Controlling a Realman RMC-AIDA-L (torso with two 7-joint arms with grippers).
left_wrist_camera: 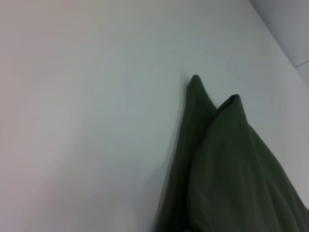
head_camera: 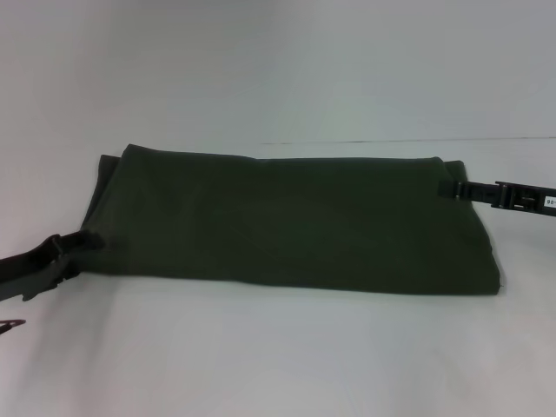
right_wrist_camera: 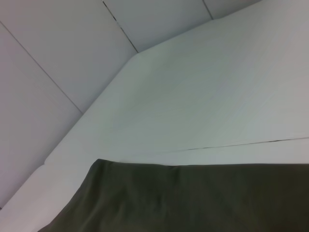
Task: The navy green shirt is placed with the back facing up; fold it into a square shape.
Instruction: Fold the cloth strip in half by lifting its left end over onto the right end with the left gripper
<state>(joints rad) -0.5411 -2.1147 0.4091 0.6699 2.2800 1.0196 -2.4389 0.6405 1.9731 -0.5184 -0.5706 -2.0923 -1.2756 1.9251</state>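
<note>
While the navy green shirt (head_camera: 287,221) is lying part-folded across the counter (head_camera: 278,356), the left end effector is at the left edge and the right one is over the shirt, grip unclear on each

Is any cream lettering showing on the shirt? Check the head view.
No: the navy green shirt shows only plain dark olive cloth, folded into a wide band.
</note>
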